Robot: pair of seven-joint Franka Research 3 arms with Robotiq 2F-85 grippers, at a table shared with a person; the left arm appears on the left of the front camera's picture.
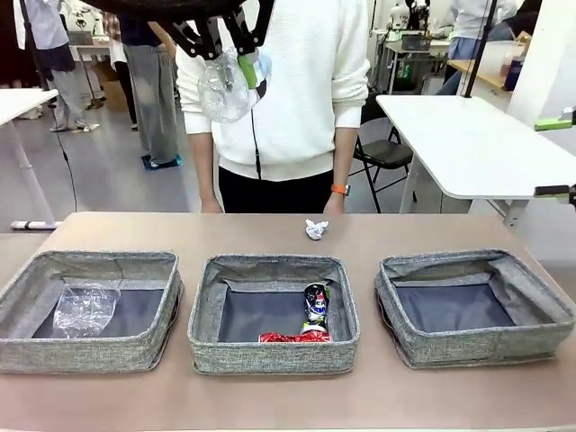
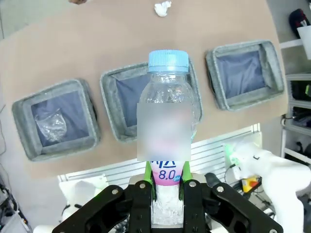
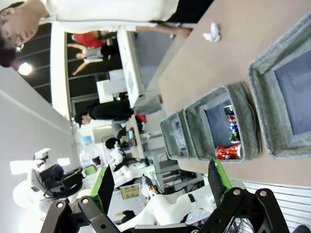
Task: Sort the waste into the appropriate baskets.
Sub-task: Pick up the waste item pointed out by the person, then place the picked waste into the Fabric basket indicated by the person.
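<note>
Right now the left gripper (image 1: 236, 54) is pinching the blue-capped bottle (image 1: 225, 88) between its green pads, high above the middle basket (image 1: 270, 358). In the left wrist view the bottle's long axis is running straight up the picture. Its cap is pointing away from the robot and overlapping the middle basket.

The left basket (image 1: 85, 353), just to the robot's left of the middle basket, is holding a crumpled clear bottle (image 1: 84, 310), so it is probably serving as the plastics bin. That puts the drop point below the gripper and off to its left, and the left arm is the nearer one.

Inside the middle basket, the crushed red can (image 1: 294, 337) and the dark can (image 1: 315, 304) are lying toward its right side. The paper wad (image 1: 315, 229) is sitting on the table beyond the middle basket's far wall. The right gripper (image 3: 160, 177) is standing with its fingers spread wide, gripping nothing.
</note>
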